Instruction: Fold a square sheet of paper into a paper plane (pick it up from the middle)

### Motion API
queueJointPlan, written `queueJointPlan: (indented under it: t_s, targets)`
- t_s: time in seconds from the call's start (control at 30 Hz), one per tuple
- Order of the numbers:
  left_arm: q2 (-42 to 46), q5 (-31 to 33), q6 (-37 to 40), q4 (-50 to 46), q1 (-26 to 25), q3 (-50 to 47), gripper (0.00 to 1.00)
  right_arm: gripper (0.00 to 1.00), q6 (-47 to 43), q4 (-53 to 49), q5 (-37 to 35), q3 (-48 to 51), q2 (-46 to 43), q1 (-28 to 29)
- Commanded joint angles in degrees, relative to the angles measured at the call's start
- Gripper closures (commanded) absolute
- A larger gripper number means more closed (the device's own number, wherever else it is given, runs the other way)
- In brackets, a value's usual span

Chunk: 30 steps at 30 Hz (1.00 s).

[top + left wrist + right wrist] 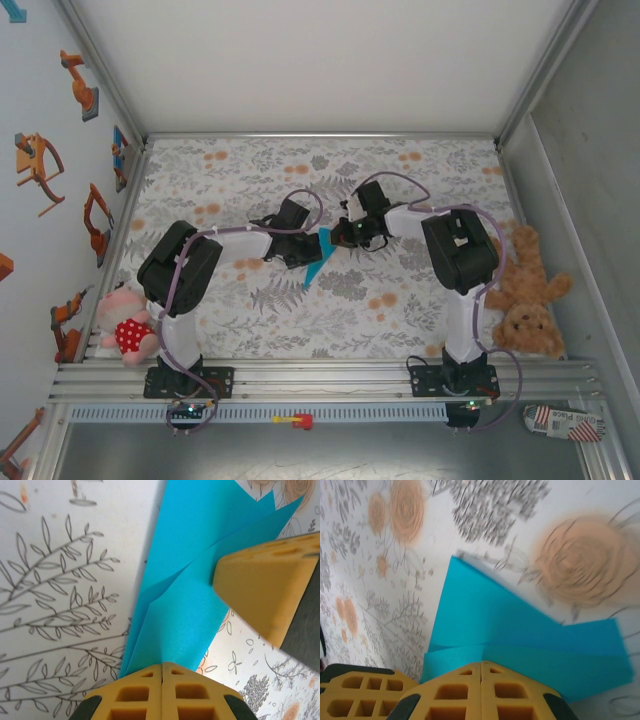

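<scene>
Evidently you are late in the task: the paper plane [316, 262] is already a narrow layered dart, held over the middle of the bench [230, 170]. Your left hand [162, 672] and right hand [481, 669] are each clamped on it. Likely only creasing and release remain.

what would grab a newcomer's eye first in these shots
The bright turquoise paper, folded to a point, is at the middle of the floral tablecloth, pinched from both sides: the left arm's fingers and the right arm's fingers are each shut on it. After that, the brown teddy bear at the table's right edge and the pink plush toy at its left edge.
</scene>
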State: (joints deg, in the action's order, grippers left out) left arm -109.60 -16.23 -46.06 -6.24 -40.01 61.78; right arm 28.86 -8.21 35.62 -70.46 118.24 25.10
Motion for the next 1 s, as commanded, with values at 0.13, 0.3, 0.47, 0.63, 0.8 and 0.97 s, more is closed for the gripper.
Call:
queueJointPlan:
  t_s: [0.13,0.3,0.47,0.63,0.8,0.97]
  targets:
    - [-2.9,3.1,0.6,-9.6,0.8,-2.1,0.99,0.96,0.3,0.4,-7.7,-3.8,5.8,-7.6]
    - [-2.9,2.3,1.3,-9.5,1.1,-1.4,0.99,0.96,-0.5,0.3,-7.5,-4.3,4.9,-9.4]
    - [-2.1,1.4,2.6,-10.5,1.1,0.3,0.98,0.95,-1.6,-1.6,-8.1,-4.8,0.8,-9.7]
    - [0.7,-0.6,3.9,-9.5,1.3,1.9,0.96,0.93,-0.7,-2.2,-10.8,-2.6,-6.7,-9.7]
    - [7.2,-2.4,4.2,-7.7,2.0,5.0,0.81,0.84,2.9,-1.7,-14.8,3.1,-16.2,-8.5]
    - [15.8,0.5,3.7,-7.3,4.4,2.2,0.58,0.68,6.5,-4.6,-20.4,7.1,-22.5,-4.8]
